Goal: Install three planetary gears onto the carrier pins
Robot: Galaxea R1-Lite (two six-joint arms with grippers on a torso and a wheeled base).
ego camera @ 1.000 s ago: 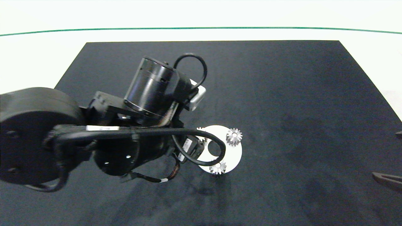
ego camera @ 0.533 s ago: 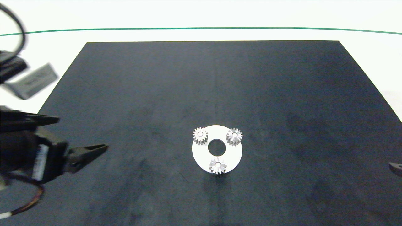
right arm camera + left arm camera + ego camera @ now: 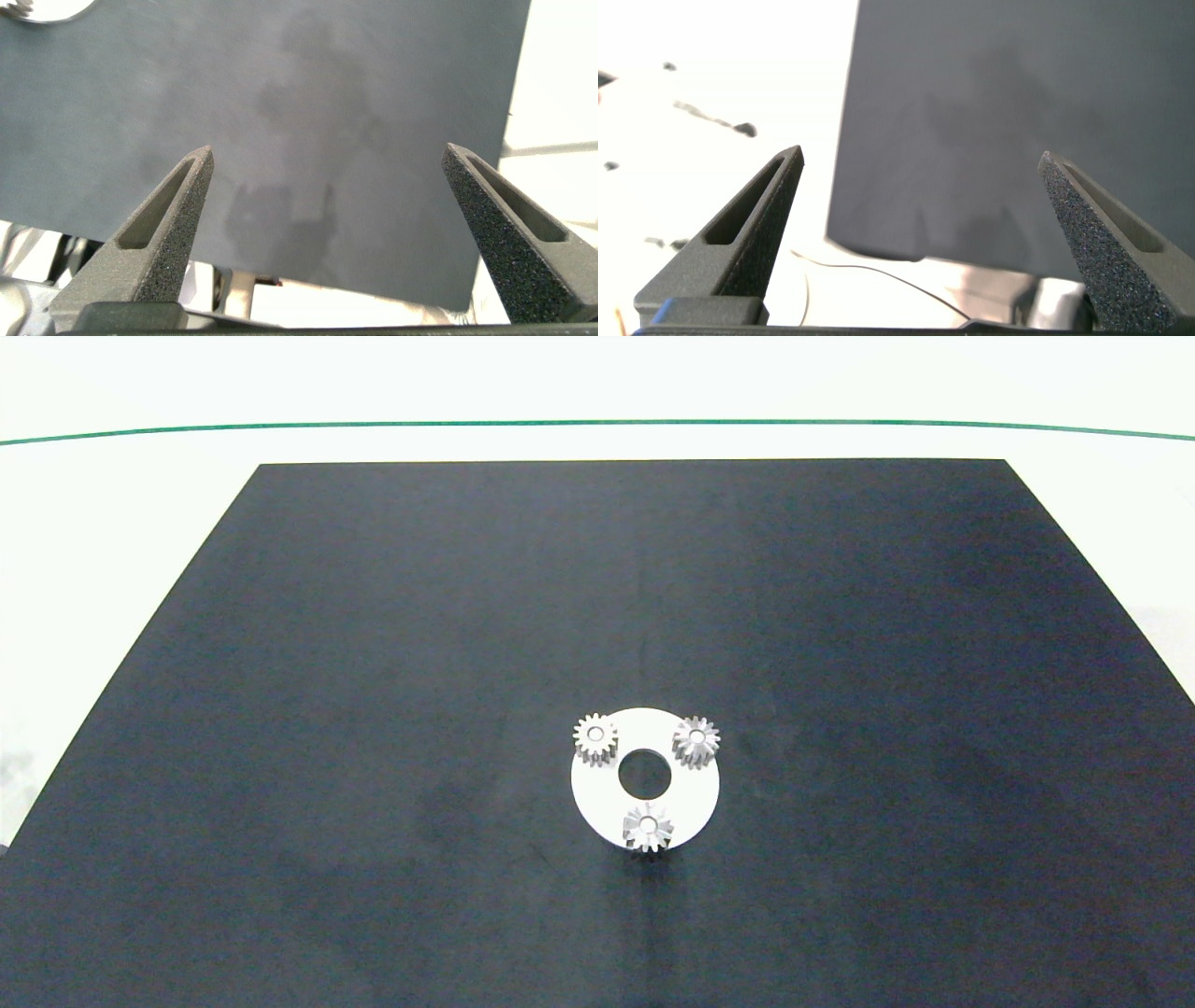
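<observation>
Grey jaws of left gripper (image 3: 920,187), right gripper (image 3: 327,177) wide, empty.

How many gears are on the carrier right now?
3, all on the disc around its central hole: one gear at the far left, one at the far right, one at the near edge. None seem hidden.

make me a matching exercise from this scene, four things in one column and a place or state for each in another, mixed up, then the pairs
Things:
1. planetary gears
2. disc
3. mat
4. left gripper

Places or states:
A. dark sheet covering most of the table
B. open, holding nothing, over the mat's edge
C. three seated on pegs around a central hole
D. white, flat on the mat

Pairs: 1-C, 2-D, 3-A, 4-B
</observation>
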